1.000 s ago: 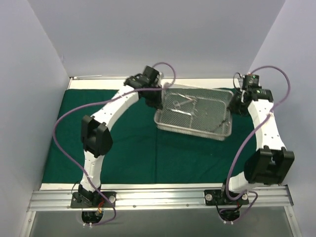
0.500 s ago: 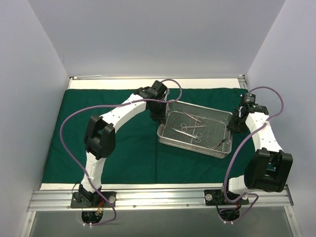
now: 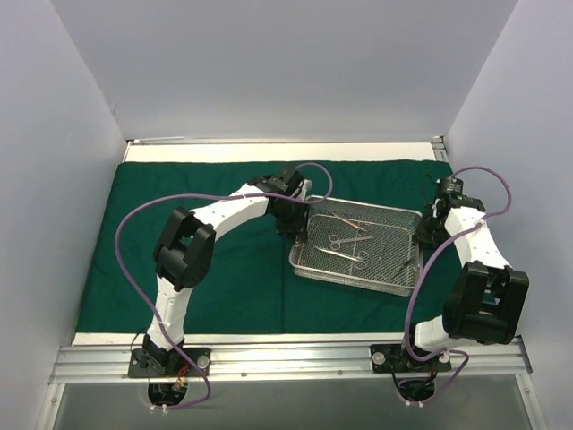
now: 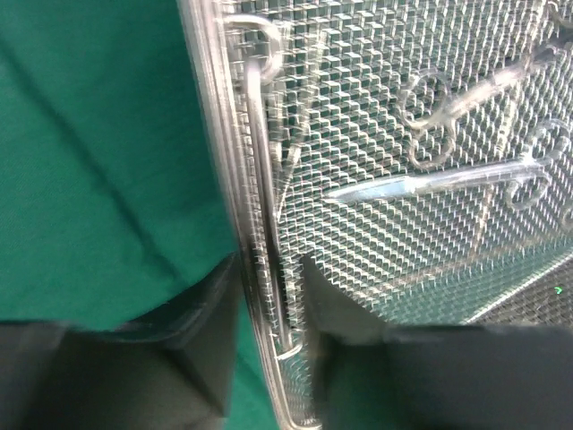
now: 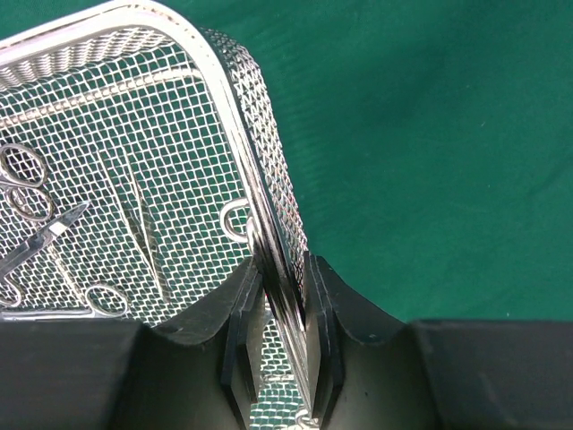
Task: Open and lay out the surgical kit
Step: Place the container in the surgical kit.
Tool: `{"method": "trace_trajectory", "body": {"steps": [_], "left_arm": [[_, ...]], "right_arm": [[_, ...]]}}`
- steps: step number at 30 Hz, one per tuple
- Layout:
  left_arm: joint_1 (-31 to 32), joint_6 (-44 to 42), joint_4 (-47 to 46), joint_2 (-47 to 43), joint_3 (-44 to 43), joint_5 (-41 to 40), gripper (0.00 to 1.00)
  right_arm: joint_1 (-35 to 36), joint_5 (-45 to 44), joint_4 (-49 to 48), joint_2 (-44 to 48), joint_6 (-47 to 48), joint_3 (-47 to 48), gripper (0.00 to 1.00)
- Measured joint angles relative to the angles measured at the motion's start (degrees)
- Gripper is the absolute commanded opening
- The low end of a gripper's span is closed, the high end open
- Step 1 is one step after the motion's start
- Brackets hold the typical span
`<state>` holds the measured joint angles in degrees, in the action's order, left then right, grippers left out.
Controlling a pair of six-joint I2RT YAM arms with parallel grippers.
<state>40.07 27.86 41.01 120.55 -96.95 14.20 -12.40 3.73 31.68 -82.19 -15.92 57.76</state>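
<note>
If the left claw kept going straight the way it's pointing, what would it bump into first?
The left gripper straddles the mesh tray wall, so that wall comes first; then probably the green drape beneath, though depth is unclear.

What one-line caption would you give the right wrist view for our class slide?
Right claw pinches the wire-mesh tray by its end wall, green drape beneath, steel instruments lying inside.

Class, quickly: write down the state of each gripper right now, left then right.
Left gripper: open, jaws loosely straddling one end wall of the wire-mesh tray.
Right gripper: shut on the tray's opposite end wall.
</note>
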Motion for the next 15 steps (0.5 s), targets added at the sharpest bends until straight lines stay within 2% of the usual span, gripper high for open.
{"method": "trace_trajectory", "body": {"steps": [1, 2, 3, 4, 6, 7, 8, 9, 11, 15], "left_arm": [[0.0, -0.3, -0.4, 0.0, 0.2, 0.9, 0.5], [0.0, -0.7, -0.9, 0.0, 0.5, 1.7, 0.53], [0.1, -1.2, -1.3, -0.1, 0.7, 2.4, 0.57], [0.1, -1.6, -1.5, -0.2, 0.9, 3.1, 0.58], [0.1, -2.1, -1.8, -0.5, 1.0, 4.7, 0.61], [0.1, -2.6, -1.8, -0.9, 1.0, 5.1, 0.62], [0.0, -3.1, -1.7, -1.5, 1.0, 5.4, 0.91], [-0.1, -4.1, -1.7, -2.3, 1.0, 5.3, 0.94], [-0.1, -5.4, -1.3, -4.6, 1.0, 4.3, 0.94], [-0.9, -9.4, -1.2, -13.1, 3.1, -0.1, 0.94]], "right_arm": [[-0.1, 0.0, -0.3, 0.0, 0.0, -0.2, 0.22], [0.0, 0.0, -0.5, 0.0, 0.0, -0.3, 0.33], [0.0, 0.1, -0.6, 0.0, -0.6, -0.4, 0.42], [0.0, 0.0, -0.8, 0.0, -1.0, -0.4, 0.56], [0.0, 0.2, -0.9, 0.0, -2.1, -0.3, 0.72], [0.0, 0.3, -0.5, 0.1, -2.5, 0.0, 0.75], [0.1, 0.2, 0.0, 0.1, -2.9, 0.7, 0.79], [0.2, 0.1, 0.8, 0.2, -3.5, 1.6, 0.84], [1.0, -0.5, 2.6, 0.5, -4.5, 4.5, 0.84], [6.8, -0.8, 4.2, 2.2, -6.6, 11.3, 0.79]]}}
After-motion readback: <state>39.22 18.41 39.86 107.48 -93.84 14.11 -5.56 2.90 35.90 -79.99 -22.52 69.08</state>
